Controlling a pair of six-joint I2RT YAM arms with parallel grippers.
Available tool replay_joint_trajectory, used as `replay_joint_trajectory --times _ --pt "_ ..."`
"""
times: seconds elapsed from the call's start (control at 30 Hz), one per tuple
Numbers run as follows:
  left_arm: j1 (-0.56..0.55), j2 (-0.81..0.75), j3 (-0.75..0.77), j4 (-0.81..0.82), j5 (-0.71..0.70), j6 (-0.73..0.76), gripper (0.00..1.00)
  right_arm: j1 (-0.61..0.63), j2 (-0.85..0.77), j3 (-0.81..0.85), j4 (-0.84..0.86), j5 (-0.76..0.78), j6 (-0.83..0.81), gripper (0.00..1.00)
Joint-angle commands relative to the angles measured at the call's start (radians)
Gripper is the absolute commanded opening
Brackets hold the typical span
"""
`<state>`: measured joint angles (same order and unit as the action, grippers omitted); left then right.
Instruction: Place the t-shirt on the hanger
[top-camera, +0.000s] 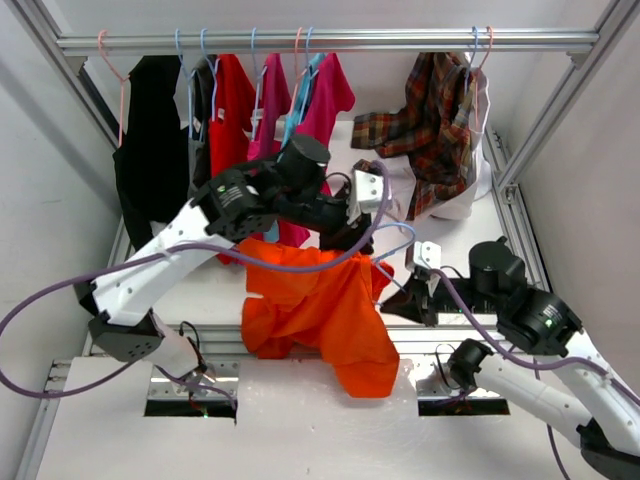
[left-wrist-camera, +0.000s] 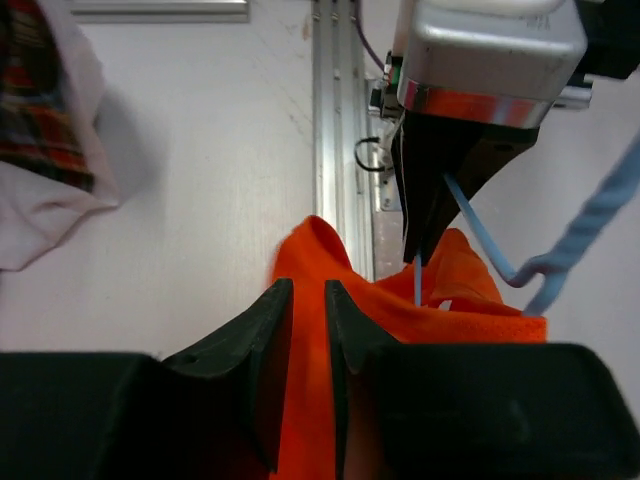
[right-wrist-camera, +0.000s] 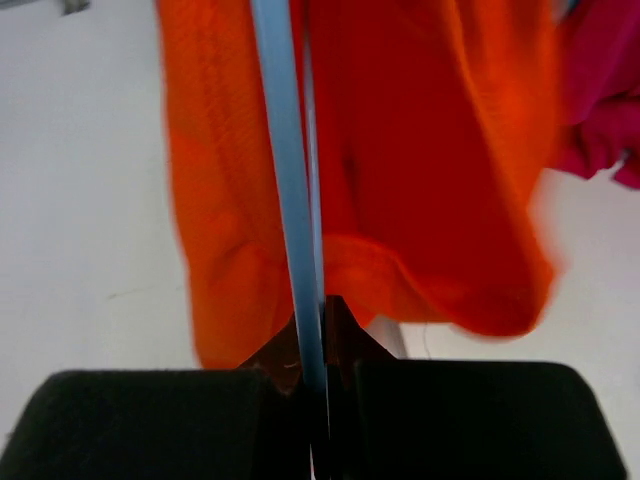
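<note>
The left claw (left-wrist-camera: 308, 289) has its two black fingers (left-wrist-camera: 262, 330) a little apart, with a fold of the orange t-shirt (left-wrist-camera: 400, 310) filling the narrow gap. Whether they pinch the cloth or only stand around it cannot be told. Just beyond those fingers, the right claw (right-wrist-camera: 314, 328) points down at the same bunch of cloth. Its jaws are pressed together on a thin bar of the pale blue hanger (right-wrist-camera: 285, 150), which runs straight up from between them in the right wrist view. From the left wrist, the hanger's twisted neck shows off to one side of the right claw, clear of the fabric, and one blue wire slants down into the gathered orange collar area. From above, the t-shirt hangs in the middle of the scene between the two arms. Its top edge is bunched up under the left arm's wrist and against the hanger, and the rest droops in loose folds toward the near edge of the white surface (top-camera: 300, 430). Behind it, a metal rail (top-camera: 330, 40) carries a black garment (top-camera: 150, 150), a red shirt (top-camera: 232, 110), a magenta shirt (top-camera: 330, 95) and a plaid shirt (top-camera: 430, 120). These hang on thin blue and pink hangers (top-camera: 112, 60).
</note>
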<state>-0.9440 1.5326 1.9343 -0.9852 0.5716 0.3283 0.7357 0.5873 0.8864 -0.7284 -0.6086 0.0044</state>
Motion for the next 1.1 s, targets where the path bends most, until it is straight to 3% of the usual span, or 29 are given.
replay_joint_trajectory --times 0.0,0.03,0.07,0.17,0.23,0.37,0.43,0.5,0.6,0.8,0.93,1.07 --pt "-0.007 -0.112 0.008 0.095 -0.12 -0.059 0.18 0.005 0.014 -0.035 0.214 0.179 0.043 0.0" --pt "-0.007 -0.146 0.008 0.143 -0.184 -0.086 0.25 0.005 0.014 -0.047 0.23 0.2 0.052 0.0" --pt "-0.007 -0.158 0.011 0.16 -0.322 -0.107 0.47 0.005 0.009 -0.064 0.253 0.213 0.077 0.0" --pt "-0.007 -0.181 0.046 0.191 -0.529 -0.158 0.79 0.005 -0.036 -0.15 0.362 0.202 0.114 0.0" --pt "-0.009 -0.193 0.061 0.224 -0.634 -0.184 0.85 0.005 -0.05 -0.191 0.405 0.147 0.127 0.0" --pt "-0.006 -0.232 0.064 0.336 -0.78 -0.225 0.92 0.004 -0.057 -0.254 0.478 0.154 0.15 0.0" --pt "-0.007 -0.239 0.075 0.341 -0.785 -0.224 0.94 0.005 -0.053 -0.264 0.478 0.167 0.16 0.0" --pt "-0.006 -0.256 0.077 0.294 -0.725 -0.16 0.95 0.005 -0.049 -0.253 0.457 0.178 0.163 0.0" --pt "-0.007 -0.305 -0.033 0.215 -0.442 -0.023 0.92 0.005 -0.032 -0.202 0.378 0.169 0.144 0.0" --pt "-0.007 -0.434 -0.296 0.258 -0.235 0.112 0.89 0.005 -0.011 -0.098 0.207 0.008 0.118 0.0" --pt "-0.006 -0.393 -0.261 0.195 -0.122 0.138 0.85 0.004 -0.007 -0.072 0.178 -0.02 0.117 0.0" --pt "-0.006 -0.341 -0.248 0.177 -0.156 0.121 0.84 0.005 0.011 -0.043 0.158 -0.056 0.102 0.0"
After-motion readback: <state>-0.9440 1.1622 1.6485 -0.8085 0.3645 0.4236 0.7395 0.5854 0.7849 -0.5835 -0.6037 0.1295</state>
